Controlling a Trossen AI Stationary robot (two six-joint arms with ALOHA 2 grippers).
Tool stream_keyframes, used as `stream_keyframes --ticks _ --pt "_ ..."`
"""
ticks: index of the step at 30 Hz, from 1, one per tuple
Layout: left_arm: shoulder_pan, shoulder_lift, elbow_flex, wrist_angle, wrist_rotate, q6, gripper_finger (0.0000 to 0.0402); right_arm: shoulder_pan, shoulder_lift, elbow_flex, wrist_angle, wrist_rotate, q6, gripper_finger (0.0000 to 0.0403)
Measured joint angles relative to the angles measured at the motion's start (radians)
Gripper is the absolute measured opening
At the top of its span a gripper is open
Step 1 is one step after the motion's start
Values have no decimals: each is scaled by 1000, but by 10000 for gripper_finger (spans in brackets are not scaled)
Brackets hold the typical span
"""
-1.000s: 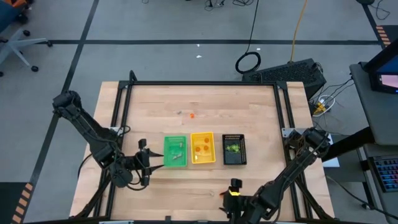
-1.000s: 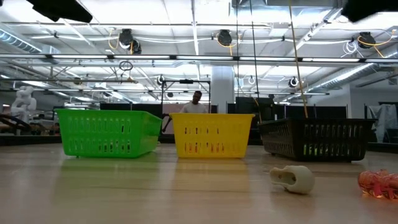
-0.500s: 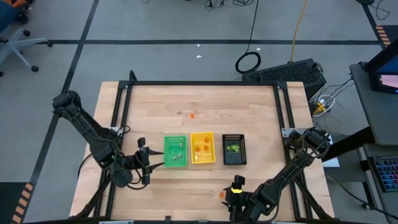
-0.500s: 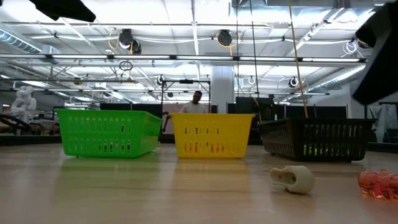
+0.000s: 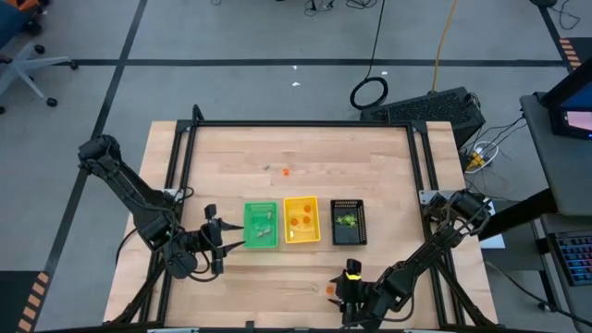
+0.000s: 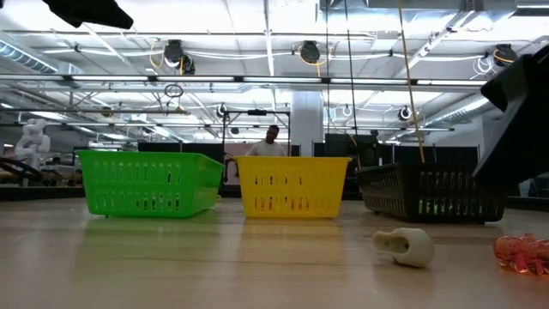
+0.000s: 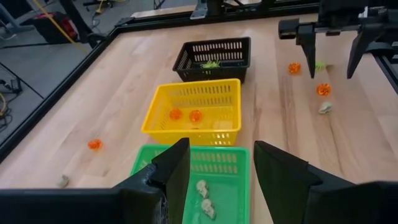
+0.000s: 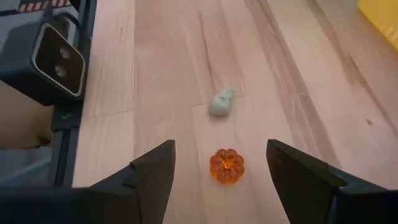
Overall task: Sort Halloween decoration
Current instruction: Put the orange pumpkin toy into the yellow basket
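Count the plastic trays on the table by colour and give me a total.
green slotted plastic tray: 1
yellow slotted plastic tray: 1
black slotted plastic tray: 1
Total: 3

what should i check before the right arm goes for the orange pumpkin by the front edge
1. Right tool open: ok, fingers spread with nothing between them.
2. Orange pumpkin lined up between the fingers: ok in the right wrist view.
3. Pale skull trinket apart from the pumpkin: ok, it lies just beyond, not touching.
4. Height above the table: cannot tell.
5. Yellow tray free to receive it: ok, it holds orange pieces only.
6. Left tool out of the way: ok, open beside the green tray.
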Motion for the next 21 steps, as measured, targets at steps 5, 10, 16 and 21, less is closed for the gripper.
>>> stream_keyframes --ticks 5,10,16,21 --pt "0 0 0 6 -8 0 178 0 0 -15 -1 -2 -4 240" --pt "0 0 0 7 -27 1 178 0 0 -20 0 -4 -9 240" --pt "0 0 0 6 -29 1 178 0 15 -20 26 -3 -23 240" --pt "0 9 0 7 -29 1 178 0 69 -20 57 -4 -30 240"
